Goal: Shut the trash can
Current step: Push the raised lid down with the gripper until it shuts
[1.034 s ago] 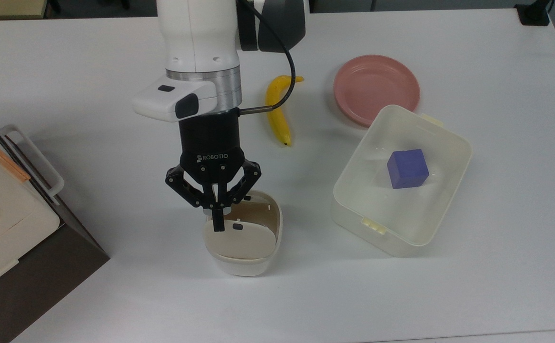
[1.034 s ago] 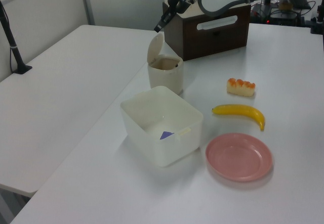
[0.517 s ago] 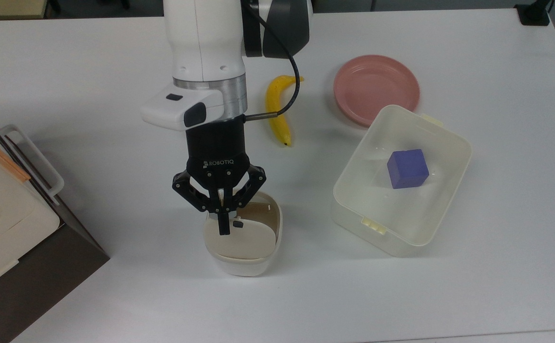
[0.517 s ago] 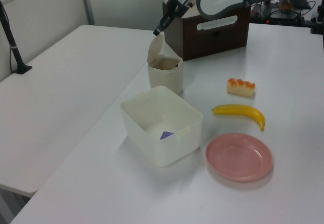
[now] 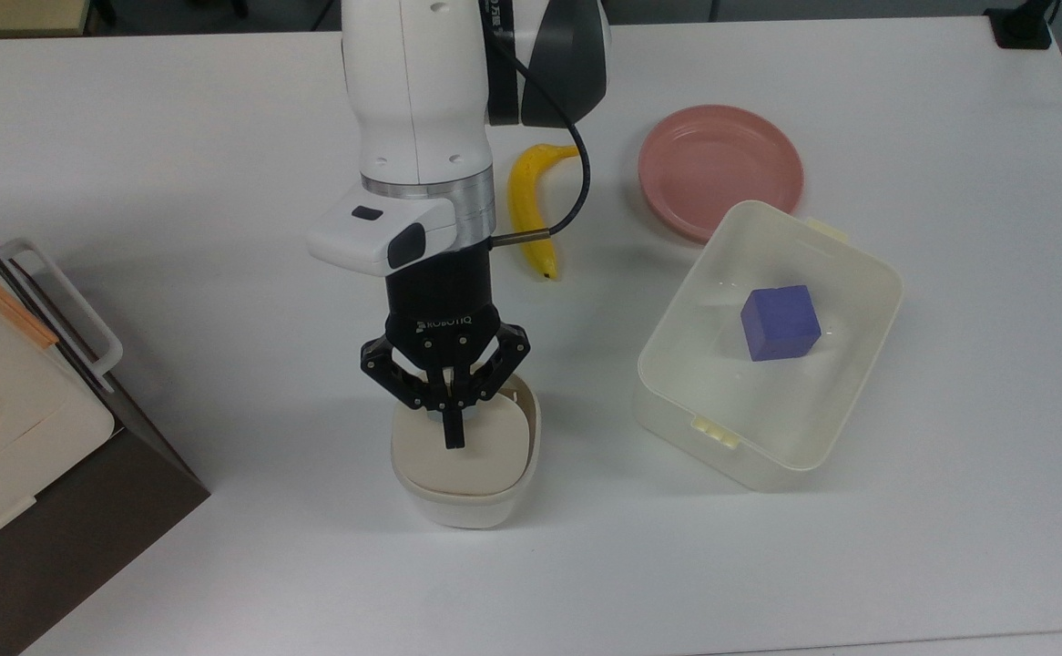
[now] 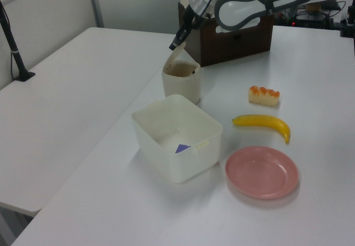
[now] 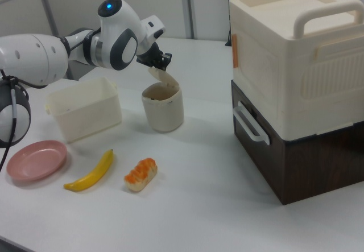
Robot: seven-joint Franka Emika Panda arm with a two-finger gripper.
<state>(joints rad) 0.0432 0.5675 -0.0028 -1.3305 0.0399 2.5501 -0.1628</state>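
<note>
The trash can is a small cream bin near the table's front edge in the top view; it also appears as the trash can and the trash can. Its beige lid is tilted partway down over the opening, as the lid and the lid show. My gripper is shut with nothing between its fingers, and its tips rest against the lid's upper face. From the sides, the gripper and the gripper sit at the raised edge of the lid.
A translucent tub holding a purple cube stands on the top view's right of the bin. Behind are a banana and a pink plate. A pastry lies near the banana. A brown box with a cream case sits on the top view's left.
The gripper has shifted toward the top view's right and lower onto the lid. The lid has swung from nearly upright to a lower tilt over the opening.
</note>
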